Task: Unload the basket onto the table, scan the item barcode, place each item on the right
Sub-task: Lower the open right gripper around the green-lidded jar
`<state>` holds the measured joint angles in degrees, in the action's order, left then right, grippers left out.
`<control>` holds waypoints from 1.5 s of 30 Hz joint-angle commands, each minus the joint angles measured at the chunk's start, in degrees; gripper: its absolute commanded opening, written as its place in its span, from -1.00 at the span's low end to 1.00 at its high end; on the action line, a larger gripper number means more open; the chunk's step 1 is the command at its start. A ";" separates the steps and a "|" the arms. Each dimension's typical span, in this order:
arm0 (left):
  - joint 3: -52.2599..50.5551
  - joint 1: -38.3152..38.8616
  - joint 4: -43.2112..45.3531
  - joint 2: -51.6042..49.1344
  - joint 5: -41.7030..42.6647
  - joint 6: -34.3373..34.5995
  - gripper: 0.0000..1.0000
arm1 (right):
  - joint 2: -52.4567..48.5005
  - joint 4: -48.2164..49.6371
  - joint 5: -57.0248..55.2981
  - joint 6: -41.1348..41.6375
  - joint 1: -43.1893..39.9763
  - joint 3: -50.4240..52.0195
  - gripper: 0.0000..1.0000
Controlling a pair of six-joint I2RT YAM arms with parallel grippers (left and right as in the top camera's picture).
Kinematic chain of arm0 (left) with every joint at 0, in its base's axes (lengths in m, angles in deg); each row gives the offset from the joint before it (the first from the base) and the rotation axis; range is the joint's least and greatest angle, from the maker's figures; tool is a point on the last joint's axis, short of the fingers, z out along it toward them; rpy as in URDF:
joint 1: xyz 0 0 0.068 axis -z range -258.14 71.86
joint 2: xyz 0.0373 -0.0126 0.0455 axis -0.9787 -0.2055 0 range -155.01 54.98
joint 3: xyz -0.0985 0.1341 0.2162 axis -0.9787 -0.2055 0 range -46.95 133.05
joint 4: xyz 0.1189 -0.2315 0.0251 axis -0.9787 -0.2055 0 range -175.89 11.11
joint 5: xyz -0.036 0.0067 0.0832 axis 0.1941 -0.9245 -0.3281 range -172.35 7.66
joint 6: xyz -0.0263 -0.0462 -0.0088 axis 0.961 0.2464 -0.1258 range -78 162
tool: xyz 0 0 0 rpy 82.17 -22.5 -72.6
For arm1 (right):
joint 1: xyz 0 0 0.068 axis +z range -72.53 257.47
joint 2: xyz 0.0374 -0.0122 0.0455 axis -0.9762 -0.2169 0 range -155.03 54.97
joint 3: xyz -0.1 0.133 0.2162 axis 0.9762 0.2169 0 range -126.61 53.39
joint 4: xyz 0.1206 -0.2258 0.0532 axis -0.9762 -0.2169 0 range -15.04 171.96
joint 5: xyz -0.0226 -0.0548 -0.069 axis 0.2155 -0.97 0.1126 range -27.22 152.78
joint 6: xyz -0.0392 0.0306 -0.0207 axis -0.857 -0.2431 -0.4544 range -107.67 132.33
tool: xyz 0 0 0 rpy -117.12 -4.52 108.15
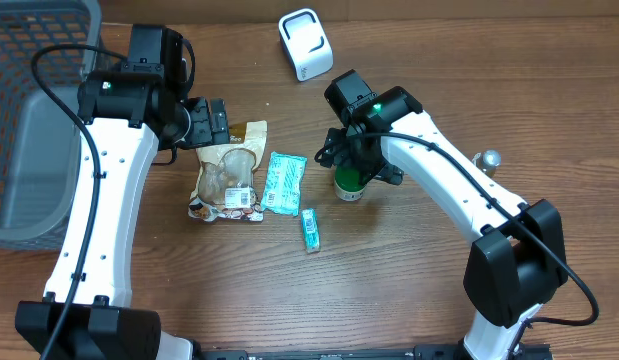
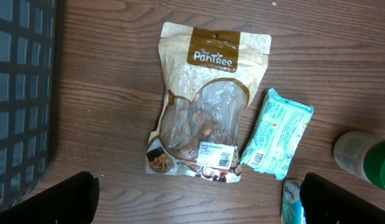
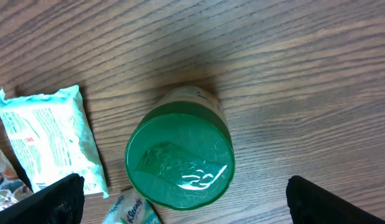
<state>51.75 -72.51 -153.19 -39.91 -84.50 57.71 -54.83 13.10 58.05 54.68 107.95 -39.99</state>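
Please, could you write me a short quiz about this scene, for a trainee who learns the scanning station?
1. True or false: the right hand is shut on the jar.
2. What lies directly beside the snack pouch? A) teal wipes pack B) white scanner C) grey basket
3. Fill in: the jar's lid is coloured ___.
Key: 1 false, it is open; 2 A; 3 green.

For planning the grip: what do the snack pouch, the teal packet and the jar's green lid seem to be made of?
Snack pouch: likely glossy plastic film; clear window, wrinkled glare. Teal packet: soft plastic wrap, it seems; crimped ends. Green lid: probably hard smooth plastic; shiny highlight on top.
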 commanded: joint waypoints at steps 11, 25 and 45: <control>-0.09 0.04 0.02 -0.46 0.28 -0.48 0.99 | -4.07 2.27 -0.09 2.86 0.13 -0.57 1.00; -0.09 0.07 0.02 -0.46 0.28 -0.48 0.99 | -6.71 0.39 -0.07 2.86 0.13 -0.31 0.92; -0.09 0.07 0.02 -0.46 0.28 -0.48 0.99 | -6.71 -0.98 1.53 2.84 0.20 -0.31 0.82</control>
<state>51.75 -72.51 -153.19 -39.91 -84.50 57.71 -61.37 12.18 58.42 57.30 107.95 -39.99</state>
